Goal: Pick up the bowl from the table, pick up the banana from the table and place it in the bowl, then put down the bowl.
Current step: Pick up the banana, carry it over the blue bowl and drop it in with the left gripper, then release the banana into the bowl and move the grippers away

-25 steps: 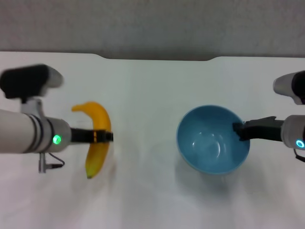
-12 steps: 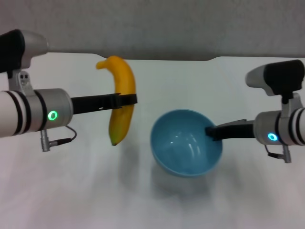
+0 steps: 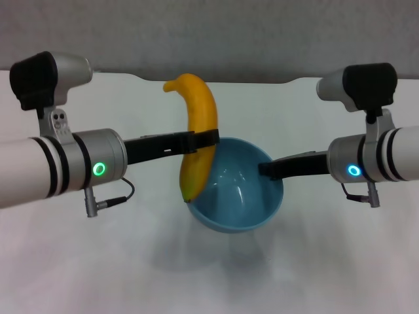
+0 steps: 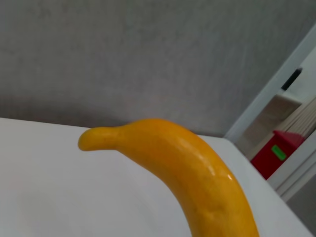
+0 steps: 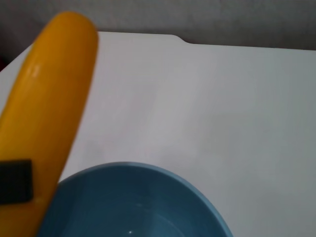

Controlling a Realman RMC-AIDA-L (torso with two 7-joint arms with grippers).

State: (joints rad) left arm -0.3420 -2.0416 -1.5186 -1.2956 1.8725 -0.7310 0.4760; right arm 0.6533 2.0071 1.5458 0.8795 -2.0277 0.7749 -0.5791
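My left gripper [image 3: 208, 140] is shut on the yellow-orange banana [image 3: 198, 134] and holds it upright in the air, stem up, its dark tip hanging at the near-left rim of the light-blue bowl [image 3: 239, 196]. My right gripper [image 3: 264, 170] is shut on the bowl's right rim and holds the bowl above the white table [image 3: 98, 268]. The banana [image 4: 192, 170] takes up the lower middle of the left wrist view. In the right wrist view the banana [image 5: 47, 113] stands beside the bowl [image 5: 133, 202], with one black finger [image 5: 15, 187] of the left gripper across it.
The table's far edge has a shallow notch [image 3: 222, 81], with a grey wall behind. In the left wrist view a red box [image 4: 274, 155] and white shelving stand beyond the table's end.
The left arm has risen, and both arms have moved toward the centre. The banana left the table and now hangs at the bowl's rim; the bowl has shifted left.
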